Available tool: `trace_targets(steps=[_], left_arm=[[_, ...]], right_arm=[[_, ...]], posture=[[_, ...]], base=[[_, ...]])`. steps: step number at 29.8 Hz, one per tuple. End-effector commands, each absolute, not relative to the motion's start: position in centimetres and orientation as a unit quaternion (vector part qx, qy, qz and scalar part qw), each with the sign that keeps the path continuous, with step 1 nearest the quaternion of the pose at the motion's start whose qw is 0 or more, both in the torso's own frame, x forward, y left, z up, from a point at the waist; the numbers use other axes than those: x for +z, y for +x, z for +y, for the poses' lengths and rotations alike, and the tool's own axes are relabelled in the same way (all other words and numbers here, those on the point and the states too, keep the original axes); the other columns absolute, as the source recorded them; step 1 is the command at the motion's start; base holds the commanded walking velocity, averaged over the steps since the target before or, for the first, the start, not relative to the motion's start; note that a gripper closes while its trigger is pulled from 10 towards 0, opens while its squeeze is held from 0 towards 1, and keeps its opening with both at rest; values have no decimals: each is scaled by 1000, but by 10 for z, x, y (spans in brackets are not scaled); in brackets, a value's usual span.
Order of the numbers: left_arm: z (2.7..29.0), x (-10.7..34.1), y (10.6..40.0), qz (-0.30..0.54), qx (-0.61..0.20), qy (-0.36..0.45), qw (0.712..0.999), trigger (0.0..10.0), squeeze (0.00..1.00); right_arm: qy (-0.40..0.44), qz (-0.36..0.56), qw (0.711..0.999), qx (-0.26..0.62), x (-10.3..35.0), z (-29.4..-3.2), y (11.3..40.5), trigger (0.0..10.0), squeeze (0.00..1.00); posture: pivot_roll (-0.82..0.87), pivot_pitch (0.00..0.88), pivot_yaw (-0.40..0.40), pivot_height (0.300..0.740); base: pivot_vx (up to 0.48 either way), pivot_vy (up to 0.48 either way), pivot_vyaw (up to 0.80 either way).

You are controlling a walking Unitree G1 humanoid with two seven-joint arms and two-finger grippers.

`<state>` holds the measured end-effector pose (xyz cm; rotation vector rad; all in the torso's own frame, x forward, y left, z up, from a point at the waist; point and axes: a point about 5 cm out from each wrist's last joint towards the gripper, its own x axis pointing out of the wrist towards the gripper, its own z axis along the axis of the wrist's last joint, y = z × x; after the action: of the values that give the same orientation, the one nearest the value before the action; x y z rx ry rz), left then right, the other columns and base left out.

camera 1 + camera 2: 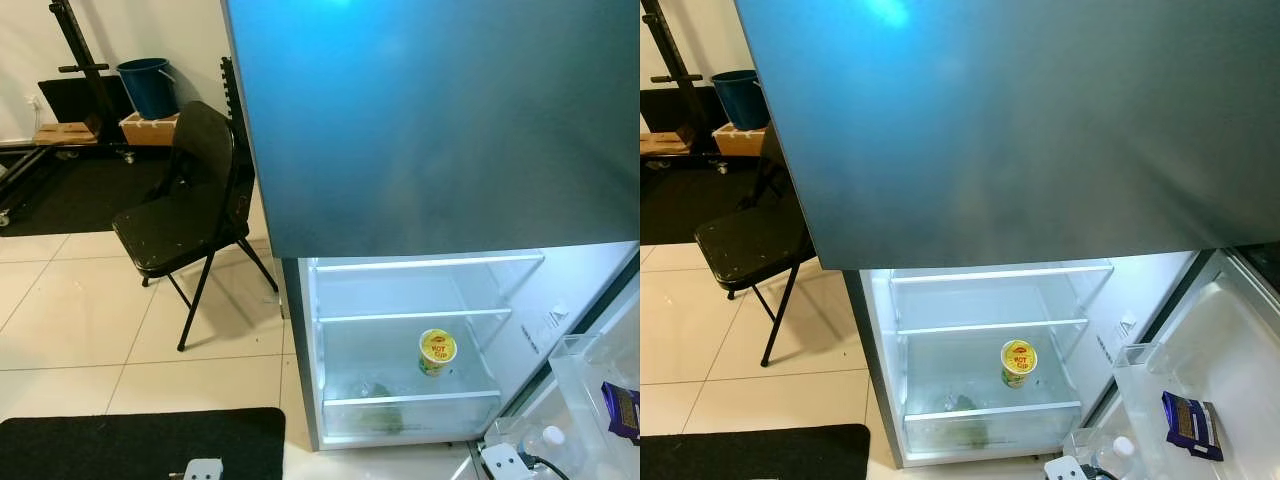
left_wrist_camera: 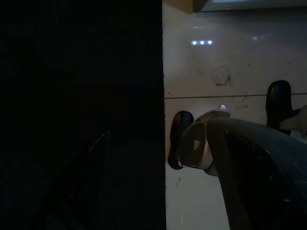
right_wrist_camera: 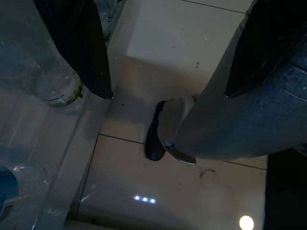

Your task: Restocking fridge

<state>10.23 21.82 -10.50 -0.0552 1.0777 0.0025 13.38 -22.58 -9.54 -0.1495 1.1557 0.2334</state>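
The fridge (image 1: 430,120) takes up most of the head views; its closed upper door is a broad blue-grey slab that hides everything behind it, and its top is cut off. Below it the lower compartment (image 1: 985,350) stands open and lit. The open door (image 1: 1210,370) swings out on the robot's right and is cut by the frame edge. A glass shelf (image 1: 415,316) crosses the compartment, and under it a yellow-lidded cup (image 1: 437,352) stands upright on the lower shelf, towards the right. Something green (image 1: 965,404) lies low at the front behind a clear panel; it is too blurred to identify. In the door's bin a dark blue packet (image 1: 1190,422) lies flat, and below it a clear bottle (image 1: 1120,450) with a white cap is only partly in frame.

To the left a black folding chair (image 1: 190,200) stands on pale tiles (image 1: 70,330), with a blue bucket (image 1: 148,86) well behind it and a black mat (image 1: 140,445) near the bottom edge.

Both arms hang low. The left wrist view is half black, the dark mass unreadable; the rest shows tile and a robot foot (image 2: 196,143). Whether the left gripper's fingers are apart or together cannot be told. The right gripper (image 3: 168,52) points down at the floor beside the door's bottles (image 3: 43,72), its fingers (image 3: 81,43) spread wide and empty.
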Motion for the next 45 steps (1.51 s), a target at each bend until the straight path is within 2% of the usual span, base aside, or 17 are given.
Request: trace_targets(steps=[1, 12, 45], left_arm=[[215, -107, 100, 521, -2, -27, 853, 10000, 0], [214, -108, 97, 526, -3, -29, 850, 10000, 0], [214, -108, 95, 529, -4, -28, 848, 10000, 0]], right_arm=[[-67, 542, 831, 106, -96, -224, 133, 10000, 0], [-67, 545, 829, 110, -98, -222, 130, 10000, 0], [-74, 552, 823, 113, -99, -221, 125, 10000, 0]], posture=[[-45, 0, -28, 740], [-45, 0, -25, 740], [-44, 0, -25, 740]], base=[[0, 0, 0], [0, 0, 0], [-264, 0, 0]])
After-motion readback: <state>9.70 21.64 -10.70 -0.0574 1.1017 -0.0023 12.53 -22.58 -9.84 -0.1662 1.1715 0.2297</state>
